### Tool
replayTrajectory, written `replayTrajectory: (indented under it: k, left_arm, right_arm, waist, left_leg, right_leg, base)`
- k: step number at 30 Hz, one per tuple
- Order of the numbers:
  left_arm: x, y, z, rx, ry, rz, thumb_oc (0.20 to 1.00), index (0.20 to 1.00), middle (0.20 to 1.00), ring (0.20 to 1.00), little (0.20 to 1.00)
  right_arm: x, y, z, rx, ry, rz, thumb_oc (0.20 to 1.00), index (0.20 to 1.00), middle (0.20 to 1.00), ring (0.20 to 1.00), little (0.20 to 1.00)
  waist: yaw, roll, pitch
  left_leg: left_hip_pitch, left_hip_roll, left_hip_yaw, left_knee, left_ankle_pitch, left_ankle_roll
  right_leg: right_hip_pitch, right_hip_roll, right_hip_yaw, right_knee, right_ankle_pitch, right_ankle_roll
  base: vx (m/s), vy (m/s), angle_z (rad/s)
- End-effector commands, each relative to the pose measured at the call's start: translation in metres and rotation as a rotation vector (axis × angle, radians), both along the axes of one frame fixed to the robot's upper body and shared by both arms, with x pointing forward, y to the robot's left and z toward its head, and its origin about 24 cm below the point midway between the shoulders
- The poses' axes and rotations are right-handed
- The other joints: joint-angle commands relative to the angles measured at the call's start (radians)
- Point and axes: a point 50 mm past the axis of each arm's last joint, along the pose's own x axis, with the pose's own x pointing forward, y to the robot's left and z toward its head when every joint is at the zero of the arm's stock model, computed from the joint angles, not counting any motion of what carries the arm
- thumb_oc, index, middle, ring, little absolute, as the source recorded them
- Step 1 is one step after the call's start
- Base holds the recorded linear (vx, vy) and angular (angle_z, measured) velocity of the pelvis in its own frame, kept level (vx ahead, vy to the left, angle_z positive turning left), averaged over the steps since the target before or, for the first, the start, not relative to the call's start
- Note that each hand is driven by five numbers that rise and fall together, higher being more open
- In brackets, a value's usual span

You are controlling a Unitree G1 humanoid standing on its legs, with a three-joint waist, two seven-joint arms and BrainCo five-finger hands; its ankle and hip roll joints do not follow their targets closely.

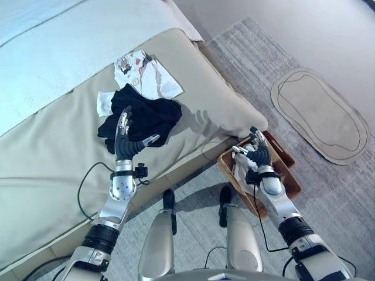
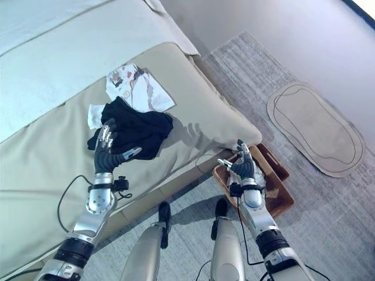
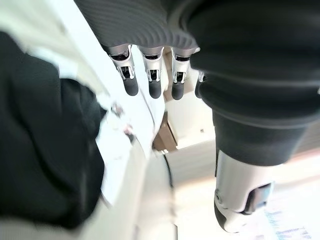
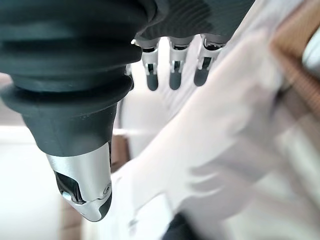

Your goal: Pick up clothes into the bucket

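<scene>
A black garment (image 1: 140,117) lay crumpled on the beige bed (image 1: 53,152), with a white printed garment (image 1: 146,73) just beyond it on the far side and a small white cloth (image 1: 105,102) touching its left edge. The left hand (image 1: 124,140) hovered over the near edge of the black garment, fingers straight and thumb spread, holding nothing (its wrist view showed the dark fingertips (image 3: 131,86) apart from the fabric). On the grey rug (image 1: 328,193) at the right foot of the bed stood a brown basket (image 1: 290,175) with a white cloth (image 1: 241,172) draped inside it. The right hand (image 1: 258,153) was above the basket with relaxed, unclenched fingers, the white cloth just beneath them and not gripped. Farther right lay an oval beige mat (image 1: 319,114).
</scene>
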Motion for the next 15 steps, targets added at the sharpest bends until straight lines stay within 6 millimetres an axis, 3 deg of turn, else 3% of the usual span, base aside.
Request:
replayTrajectory:
  k: [1,9,11,12,15]
  left_arm:
    - [0.008,0.008,0.016,0.22,-0.071,0.068,1.0,1.0,1.0,1.0,1.0]
    - [0.031,0.019,0.026,0.38,-0.08,0.178,1.0,1.0,1.0,1.0,1.0]
    - [0.047,0.03,0.05,0.455,-0.133,0.266,1.0,1.0,1.0,1.0,1.0]
    - [0.048,0.03,0.05,0.455,-0.135,0.266,1.0,1.0,1.0,1.0,1.0]
    - [0.063,0.045,0.079,0.519,-0.178,0.369,1.0,1.0,1.0,1.0,1.0]
  right_arm:
    - [0.002,0.012,0.029,0.053,-0.16,0.061,1.0,1.0,1.0,1.0,1.0]
    - [0.006,0.024,0.055,0.024,-0.267,0.096,1.0,1.0,1.0,1.0,1.0]
    - [0.011,0.031,0.064,0.001,-0.301,0.102,1.0,1.0,1.0,1.0,1.0]
    - [0.011,0.031,0.064,0.002,-0.303,0.102,1.0,1.0,1.0,1.0,1.0]
    - [0.014,0.037,0.071,-0.069,-0.329,0.114,1.0,1.0,1.0,1.0,1.0]
  waist:
    - [0.031,-0.051,-0.019]
    - [0.044,-0.068,0.032]
    - [0.039,-0.077,0.074]
    - [0.039,-0.077,0.074]
    - [0.028,-0.089,0.112]
  left_leg:
    - [-0.063,-0.014,0.042,0.008,0.046,0.026]
    - [-0.155,-0.031,0.031,0.106,0.028,0.033]
    - [-0.219,-0.025,0.03,0.16,0.014,0.032]
    - [-0.221,-0.025,0.031,0.161,0.013,0.032]
    - [-0.292,-0.021,0.027,0.206,0.01,0.03]
  right_leg:
    - [0.039,-0.078,-0.015,-0.127,0.132,0.067]
    - [-0.014,-0.083,-0.012,-0.087,0.125,0.06]
    - [-0.069,-0.074,-0.001,-0.058,0.117,0.056]
    - [-0.071,-0.074,0.0,-0.057,0.116,0.056]
    - [-0.14,-0.065,0.012,-0.02,0.113,0.053]
  base:
    - [0.01,0.019,0.08]
    - [-0.05,0.037,0.14]
    - [-0.11,0.042,0.08]
    - [-0.12,0.037,0.0]
    - [-0.11,0.028,-0.03]
